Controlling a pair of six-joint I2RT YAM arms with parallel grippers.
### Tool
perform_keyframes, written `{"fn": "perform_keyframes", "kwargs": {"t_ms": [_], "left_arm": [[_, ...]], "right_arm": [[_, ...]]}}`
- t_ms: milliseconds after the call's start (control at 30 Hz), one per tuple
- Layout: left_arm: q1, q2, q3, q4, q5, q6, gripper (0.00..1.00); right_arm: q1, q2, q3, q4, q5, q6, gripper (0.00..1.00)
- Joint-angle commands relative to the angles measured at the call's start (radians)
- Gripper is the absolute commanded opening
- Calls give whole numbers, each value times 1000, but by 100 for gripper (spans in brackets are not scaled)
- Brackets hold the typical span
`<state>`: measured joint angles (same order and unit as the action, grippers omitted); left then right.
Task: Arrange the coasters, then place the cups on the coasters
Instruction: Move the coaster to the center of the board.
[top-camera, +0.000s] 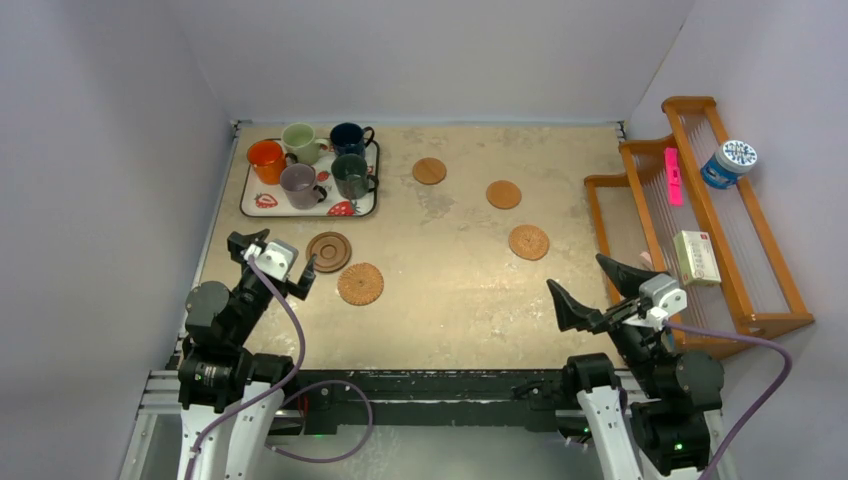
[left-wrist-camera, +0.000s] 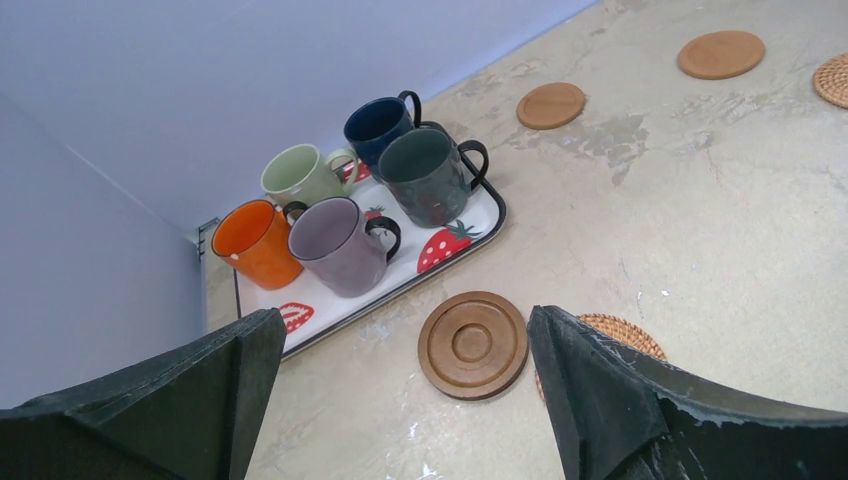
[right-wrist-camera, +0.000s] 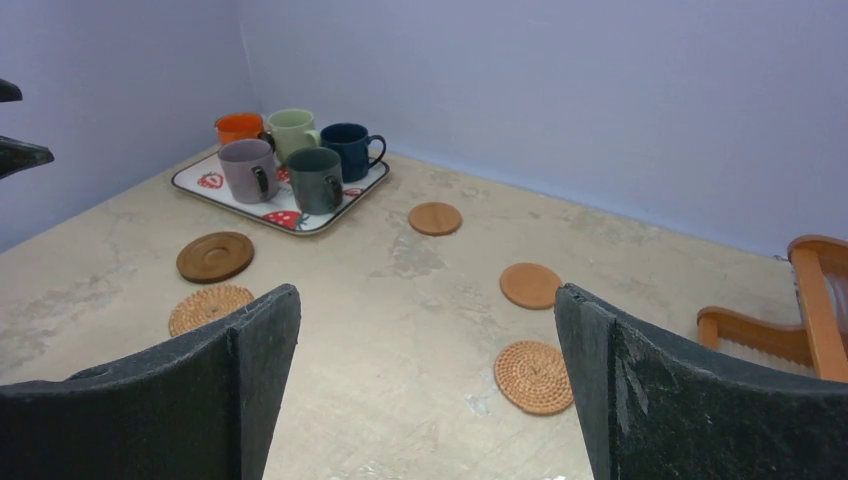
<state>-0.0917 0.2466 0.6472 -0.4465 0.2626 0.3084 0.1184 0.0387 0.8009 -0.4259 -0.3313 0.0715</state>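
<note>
My left gripper (top-camera: 272, 250) and right gripper (top-camera: 577, 272) hung released and empty at the near edge, the coasters (top-camera: 360, 284) lay scattered across the tabletop (top-camera: 450, 300), likely light, stiff, best pinched at a rim, and the fragile-looking cups (top-camera: 299, 186) crowded the far-left tray (top-camera: 258, 208).

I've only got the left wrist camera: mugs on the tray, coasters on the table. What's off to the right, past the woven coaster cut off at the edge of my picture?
Observer: A wooden rack stands along the right side, beyond your frame.
Operator: Anything on it?
Observer: A blue-and-white lidded jar, a pink item and a white box.
Operator: And the other arm?
Observer: The right pincer is open and holds nothing.
</note>
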Motion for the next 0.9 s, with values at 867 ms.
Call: {"fn": "perform_keyframes", "kwargs": {"t_ms": [867], "left_arm": [[7, 12, 7, -24, 168, 110, 100]], "right_arm": [[12, 47, -76, -5, -176, -263, 99]]}}
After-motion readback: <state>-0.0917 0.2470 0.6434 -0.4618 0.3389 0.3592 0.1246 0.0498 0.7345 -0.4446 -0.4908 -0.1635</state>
